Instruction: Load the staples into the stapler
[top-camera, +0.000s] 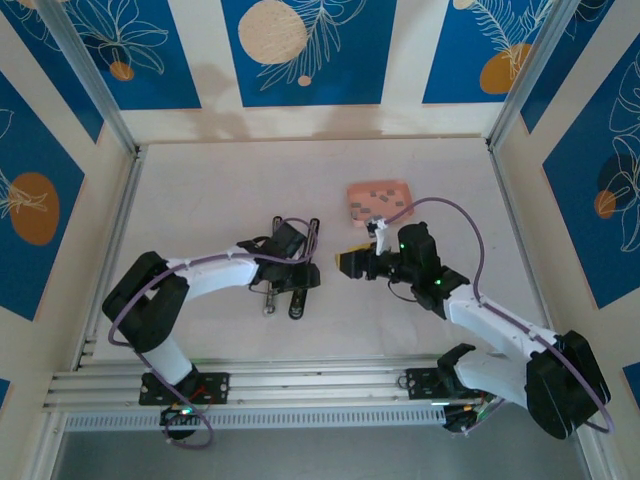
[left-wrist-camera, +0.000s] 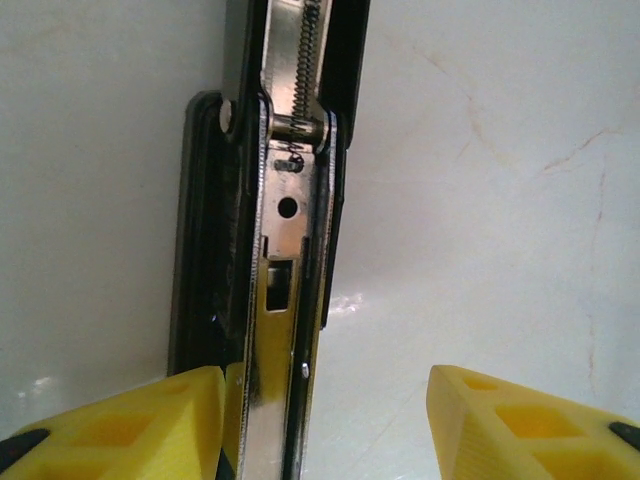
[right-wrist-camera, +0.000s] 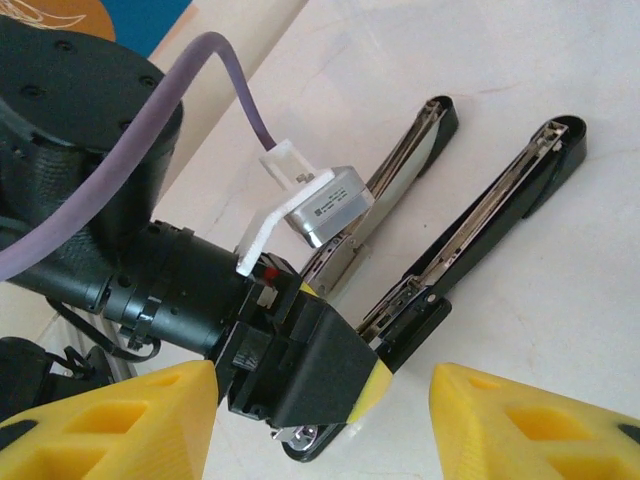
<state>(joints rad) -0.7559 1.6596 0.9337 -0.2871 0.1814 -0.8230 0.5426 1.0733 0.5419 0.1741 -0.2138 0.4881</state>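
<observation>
Top view: two staplers lie swung open on the table (top-camera: 200, 190) just below the middle of the frame, with the left gripper (top-camera: 283, 280) over their middles. The right gripper (top-camera: 352, 262) hangs right of centre, its fingers parted and empty. The staples (top-camera: 370, 206) show as grey patches in the pink tray (top-camera: 400, 188), just above the right gripper: near it but not touching, and well apart from the left fingers. No strip is in either gripper, so I judge the loading not yet begun

Left wrist view: one stapler's metal channel (left-wrist-camera: 290, 250), with its spring (left-wrist-camera: 308, 45) at the top edge, runs up from the bottom of the frame. The left fingers stand open. The one at lower left (left-wrist-camera: 150, 420) lies against the stapler's side, while the one at lower right has bare table between it and the stapler. The stapler is steadied at best, not clamped, so a strip pushed into the channel could slide or turn it

Right wrist view: the right fingers (right-wrist-camera: 110, 420) sit open and empty in the bottom corners. Beyond them the left gripper's black body is close, and two opened staplers reach side by side toward the upper right. The arms are crowded here, so a careless reach to the tray could snag the purple cable (right-wrist-camera: 225, 70) or knock the left wrist. The thin strips lying flat may also slip or snap in a pinch
</observation>
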